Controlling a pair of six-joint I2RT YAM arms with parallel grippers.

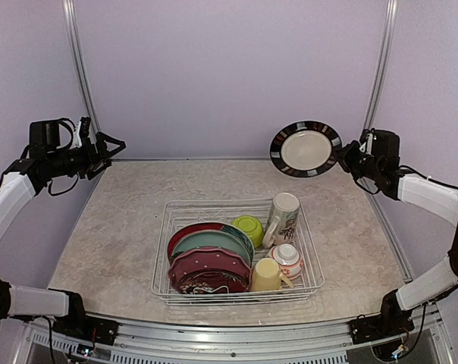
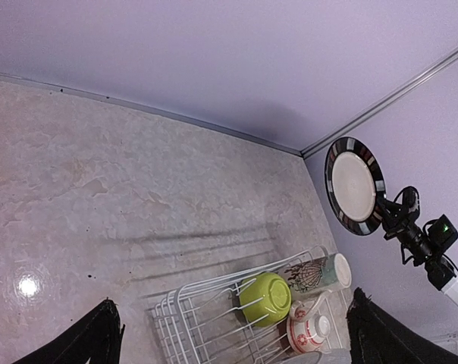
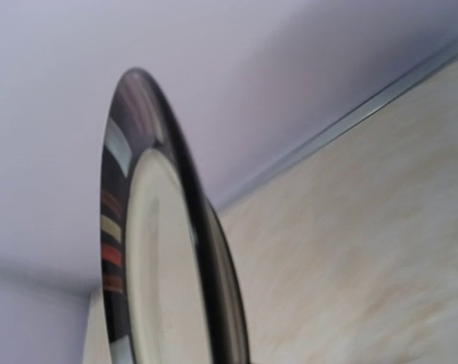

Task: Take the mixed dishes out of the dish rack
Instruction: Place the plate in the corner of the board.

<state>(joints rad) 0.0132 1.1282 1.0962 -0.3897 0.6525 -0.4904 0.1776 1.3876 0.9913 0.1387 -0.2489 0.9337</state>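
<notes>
Marbled tabletop [image 1: 115, 227], lower centre: dish rack [image 1: 163, 258] holds plates [image 1: 211, 244], mugs [image 1: 283, 216], bowls [image 1: 248, 227]; my right gripper [image 1: 349, 157] clamps the black-rimmed plate [image 1: 305, 149] aloft upper right, left gripper [image 1: 108, 154] spread empty upper left; nothing set down yet.

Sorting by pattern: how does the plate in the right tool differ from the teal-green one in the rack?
The black-rimmed plate has a striped rim and cream centre; the teal-green plate looks plain. The black-rimmed plate hangs in the right tool, off the table; the teal-green plate stands in the dish rack. Both are round.
</notes>
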